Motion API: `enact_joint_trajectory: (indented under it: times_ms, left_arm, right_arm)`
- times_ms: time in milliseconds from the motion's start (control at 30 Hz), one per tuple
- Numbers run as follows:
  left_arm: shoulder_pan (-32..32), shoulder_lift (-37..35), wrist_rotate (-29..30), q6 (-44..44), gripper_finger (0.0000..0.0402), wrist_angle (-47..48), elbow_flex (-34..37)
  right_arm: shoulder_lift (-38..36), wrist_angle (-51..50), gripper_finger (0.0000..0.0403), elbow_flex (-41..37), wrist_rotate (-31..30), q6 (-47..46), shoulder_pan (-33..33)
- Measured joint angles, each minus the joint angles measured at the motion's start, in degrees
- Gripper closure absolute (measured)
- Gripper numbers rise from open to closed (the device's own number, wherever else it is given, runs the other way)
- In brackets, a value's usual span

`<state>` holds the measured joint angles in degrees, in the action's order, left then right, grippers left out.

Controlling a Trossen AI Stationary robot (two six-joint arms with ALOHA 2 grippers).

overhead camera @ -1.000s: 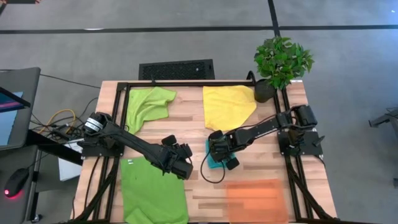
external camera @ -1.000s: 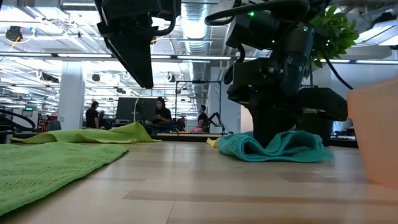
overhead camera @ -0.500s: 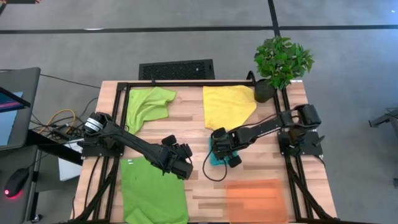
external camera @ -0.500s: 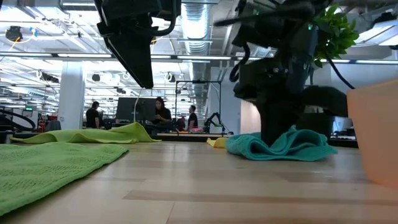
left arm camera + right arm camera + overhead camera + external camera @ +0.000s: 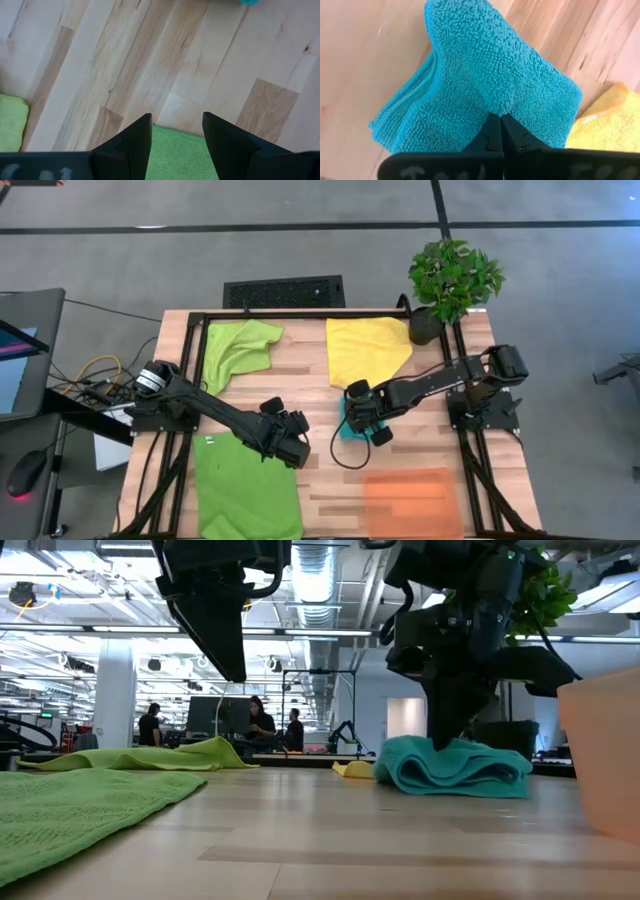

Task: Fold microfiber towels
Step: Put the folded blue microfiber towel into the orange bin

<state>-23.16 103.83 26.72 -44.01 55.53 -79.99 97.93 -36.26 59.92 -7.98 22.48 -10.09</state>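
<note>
Spanning most of the scene, a pale wooden table (image 5: 300,395) is seen framed by black rails, and the microfiber towels are spread across it. At its near left edge a large lime green towel (image 5: 245,490) is laid flat, with an orange bin (image 5: 410,502) beside it at the near right. A second lime green towel (image 5: 238,348) is rumpled at the far left, and a yellow towel (image 5: 366,350) is spread at the far middle, just beside a potted plant (image 5: 452,280) at the far right corner. Over bare wood near the middle, the left gripper (image 5: 296,437) is held with its jaws parted around nothing, just past the flat green towel's far edge. Between it and the yellow towel, the right gripper (image 5: 356,420) is slightly raised with its jaws closed on a fold of the teal towel (image 5: 455,766), which is bunched in layers on the table.
</note>
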Motion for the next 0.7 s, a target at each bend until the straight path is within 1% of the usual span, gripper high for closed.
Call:
enact_joint_trajectory:
  times_ms: [300, 500, 700]
  left_arm:
    - [0.0, 0.0, -0.02, 0.0, 0.0233, 0.02, 0.0]
    - [0.0, 0.0, -0.02, 0.0, 0.0233, 0.02, 0.0]
    - [0.0, 0.0, -0.02, 0.0, 0.0233, 0.02, 0.0]
  right_arm:
    - [-0.11, -2.79, 0.0403, 0.3, 0.1, -0.16, -0.6]
    - [-0.17, -8.22, 0.0403, 3.77, 0.14, -1.96, -2.52]
    - [-0.17, -11.35, 0.0403, 6.08, 0.04, -2.63, -4.33]
